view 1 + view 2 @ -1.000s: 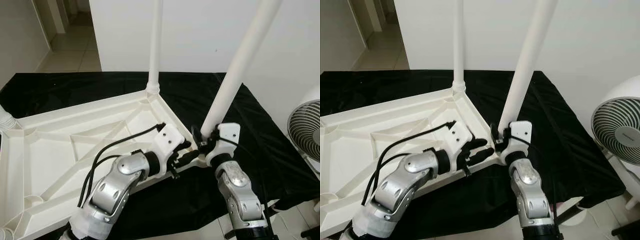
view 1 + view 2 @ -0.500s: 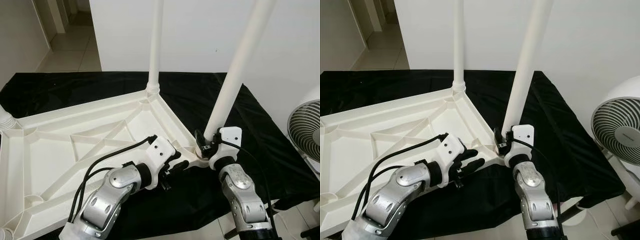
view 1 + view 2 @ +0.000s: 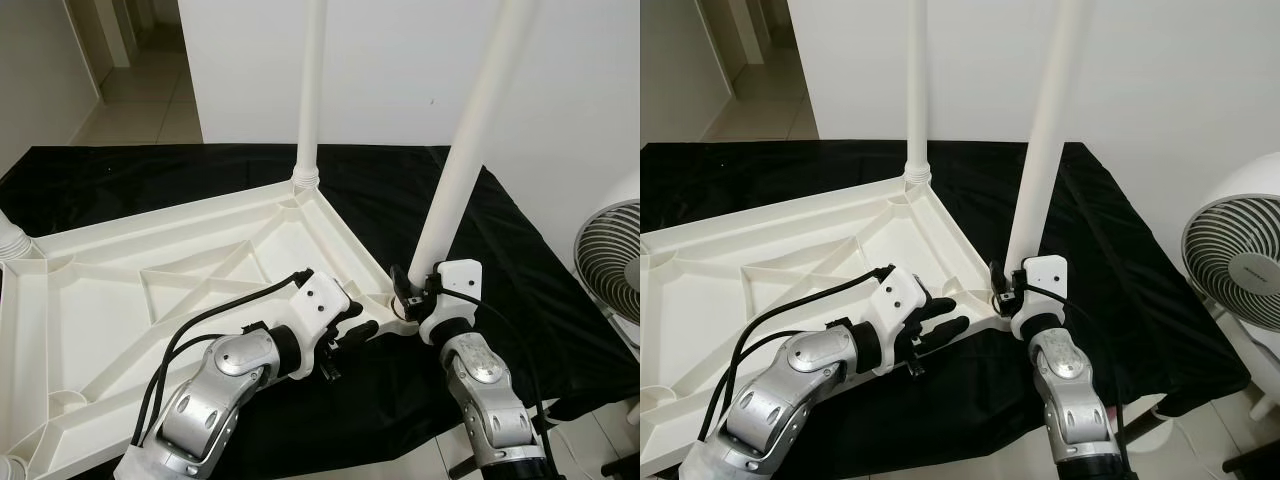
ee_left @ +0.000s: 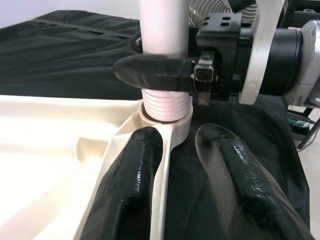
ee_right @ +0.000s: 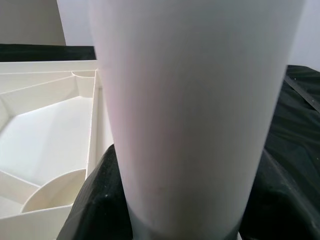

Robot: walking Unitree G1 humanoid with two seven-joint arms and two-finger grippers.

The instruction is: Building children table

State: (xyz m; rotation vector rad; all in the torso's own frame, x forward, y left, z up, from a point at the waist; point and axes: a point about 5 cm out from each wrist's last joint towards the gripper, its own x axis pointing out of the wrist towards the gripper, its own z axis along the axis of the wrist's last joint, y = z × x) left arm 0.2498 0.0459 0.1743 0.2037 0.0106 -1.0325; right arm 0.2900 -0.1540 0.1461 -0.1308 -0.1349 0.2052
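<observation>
Tabletop [image 3: 150, 300] lies upside down on a black cloth [image 3: 520, 280], ribbed underside facing up; white plastic, raised rim, diagonal struts.

Legs counted: two stand up from sockets along the robot's right edge. Far leg [image 3: 310, 90] at the far corner, upright. Near leg [image 3: 470, 150] at the near corner, leaning a little toward the robot's right. A third ribbed leg end [image 3: 12, 240] shows at the far left corner, cut off by the frame edge. One fan [image 3: 1240, 260] stands off the cloth on the right.

Right gripper [image 3: 410, 290] is clamped around the base of the near leg, just above its socket. Left gripper [image 3: 360, 325] sits at the rim just beside that same corner, fingers a narrow way apart.

Left wrist view adds what the head views miss: the near leg's ribbed collar [image 4: 165, 105] seated in the socket ring, one right finger [image 4: 155, 72] wrapped across the leg above it, and the left fingers [image 4: 132, 180] straddling the rim without pinching it.

Right wrist view: near leg very close, smooth white, with a black finger on each side of it; the ribbed underside shows beside it.
</observation>
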